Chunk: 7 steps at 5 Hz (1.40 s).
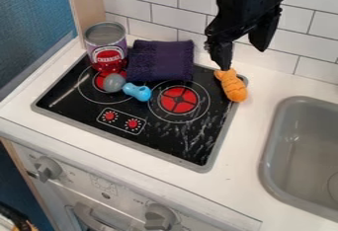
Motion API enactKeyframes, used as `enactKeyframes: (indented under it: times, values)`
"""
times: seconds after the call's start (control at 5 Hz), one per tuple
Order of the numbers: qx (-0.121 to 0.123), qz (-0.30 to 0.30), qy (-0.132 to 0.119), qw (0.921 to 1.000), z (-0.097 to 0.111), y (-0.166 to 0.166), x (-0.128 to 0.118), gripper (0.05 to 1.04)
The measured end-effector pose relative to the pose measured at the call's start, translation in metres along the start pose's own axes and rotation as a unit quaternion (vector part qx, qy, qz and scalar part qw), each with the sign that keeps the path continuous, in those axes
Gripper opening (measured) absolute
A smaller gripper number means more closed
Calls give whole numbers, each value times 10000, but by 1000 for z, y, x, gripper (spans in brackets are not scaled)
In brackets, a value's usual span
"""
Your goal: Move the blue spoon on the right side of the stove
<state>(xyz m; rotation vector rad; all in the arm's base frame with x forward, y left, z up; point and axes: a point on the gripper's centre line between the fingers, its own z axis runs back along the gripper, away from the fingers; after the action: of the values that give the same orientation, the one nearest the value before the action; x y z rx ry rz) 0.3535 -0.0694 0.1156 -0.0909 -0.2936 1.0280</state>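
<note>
The gripper (243, 58) hangs over the back right of the stove, its fingers apart and nothing visible between them. One fingertip is just above or against the top end of an orange toy; contact cannot be told. The blue spoon (137, 92), with a grey rounded end (114, 82), lies left of centre on the black stove (86, 107), its grey end over the left burner. The gripper is well to the right of the spoon and farther back.
The orange toy (233, 87) lies across the stove's right back edge. A can (106, 45) stands at the back left, beside a folded dark purple cloth (160, 60). A grey sink (269, 161) is at the right, and a tiled wall (161, 14) rises behind.
</note>
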Motion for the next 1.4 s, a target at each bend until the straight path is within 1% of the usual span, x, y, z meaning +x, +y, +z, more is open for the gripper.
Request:
enactKeyframes:
  times: [0.2, 0.4, 0.6, 0.8, 1.0, 1.2, 1.4]
  values:
    - [180, 2, 33, 9998, -11, 5, -2, 999]
    - [418, 178, -306, 9985, -18, 20, 19, 999]
    - [643, 587, -452, 9952, -21, 38, 45, 999]
    - [867, 1179, -636, 9872, -20, 74, 69, 999]
    - [1221, 1709, -712, 9751, -23, 109, 85, 999]
    - [1446, 2011, -759, 9659, -30, 125, 94, 999]
    - [1535, 1851, -335, 9701, -52, 128, 83, 999]
